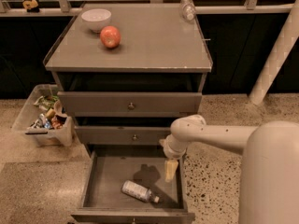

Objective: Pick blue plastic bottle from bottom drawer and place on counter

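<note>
The bottom drawer [93, 181] of the grey cabinet stands pulled open. The blue plastic bottle [138, 191] lies on its side on the drawer floor near the front, cap toward the right. My gripper [171, 170] hangs over the right part of the open drawer, above and to the right of the bottle, apart from it and holding nothing that I can see. The white arm comes in from the right. The counter [154, 45] is the cabinet's flat grey top.
On the counter stand a white bowl [96, 19], a red apple [110, 36] and a clear ribbed bottle [188, 7] at the back right. A clear bin of snack packets [44, 120] sits on the floor at the left. A white pillar [275, 59] stands at the right.
</note>
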`<state>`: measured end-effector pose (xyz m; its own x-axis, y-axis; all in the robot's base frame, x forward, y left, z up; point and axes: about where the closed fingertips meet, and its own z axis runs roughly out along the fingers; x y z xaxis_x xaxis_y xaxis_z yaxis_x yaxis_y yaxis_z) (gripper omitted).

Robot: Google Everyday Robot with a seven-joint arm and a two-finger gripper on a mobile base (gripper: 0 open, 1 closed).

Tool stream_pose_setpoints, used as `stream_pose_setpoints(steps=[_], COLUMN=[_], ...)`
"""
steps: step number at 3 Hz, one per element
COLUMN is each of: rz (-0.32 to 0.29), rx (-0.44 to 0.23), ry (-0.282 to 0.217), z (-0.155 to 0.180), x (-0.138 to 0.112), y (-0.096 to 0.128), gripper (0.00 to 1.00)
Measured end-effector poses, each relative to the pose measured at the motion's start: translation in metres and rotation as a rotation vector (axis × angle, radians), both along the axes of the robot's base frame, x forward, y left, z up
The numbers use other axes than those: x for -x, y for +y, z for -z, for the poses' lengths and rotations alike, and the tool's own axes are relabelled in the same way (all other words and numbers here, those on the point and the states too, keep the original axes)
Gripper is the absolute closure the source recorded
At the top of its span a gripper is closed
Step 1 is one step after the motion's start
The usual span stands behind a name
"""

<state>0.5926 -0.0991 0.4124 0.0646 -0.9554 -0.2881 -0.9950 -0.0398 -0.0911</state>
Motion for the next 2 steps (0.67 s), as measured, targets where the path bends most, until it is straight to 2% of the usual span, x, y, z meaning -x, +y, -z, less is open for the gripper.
stream_pose_setpoints(steps=[1, 2], rz=[-0.007, -0.007], rx=[0.04, 0.04], ry=[0.081, 0.08], z=[0.0063, 0.0063], x=[0.0208, 0.0207], y=[-0.0028, -0.003], gripper=[0.0, 0.0])
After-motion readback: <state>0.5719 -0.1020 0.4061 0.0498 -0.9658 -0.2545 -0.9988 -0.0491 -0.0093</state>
